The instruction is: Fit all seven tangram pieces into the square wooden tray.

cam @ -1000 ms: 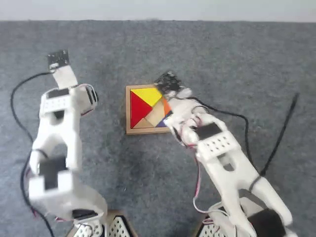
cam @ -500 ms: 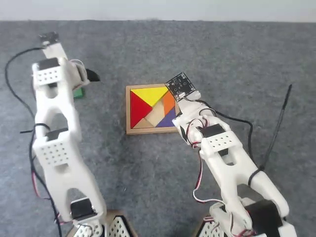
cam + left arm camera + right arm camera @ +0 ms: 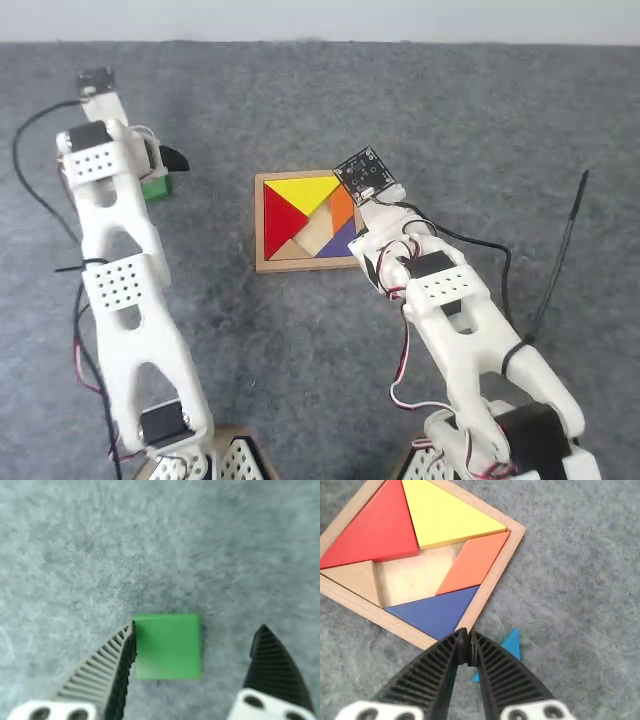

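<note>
Tangram pieces (image 3: pixel 282 215), nearest first: a small light blue triangle (image 3: pixel 512 643) lies on the grey table (image 3: pixel 520 120) just outside a corner of the wooden tray (image 3: pixel 518 530), partly hidden behind the right hand (image 3: pixel 468 639). That hand is pressed closed with nothing between its fingers, its tips over the tray's edge next to the dark blue triangle (image 3: pixel 435 614). In the tray an orange slanted piece (image 3: pixel 472 562) sits beside the dark blue one. A tan triangle (image 3: pixel 350 577) is in a corner, and a large red triangle (image 3: pixel 375 535) and yellow triangle (image 3: pixel 445 515) fill the left and far parts. A bare gap (image 3: pixel 412 577) shows in the middle. Farther off to the left, well apart from the tray, a green square (image 3: pixel 167 646) lies flat on the table. The left hand (image 3: pixel 196 626) is spread wide over it, one finger (image 3: pixel 117 660) with its tip at the square's edge, the other clear of the opposite side.
</note>
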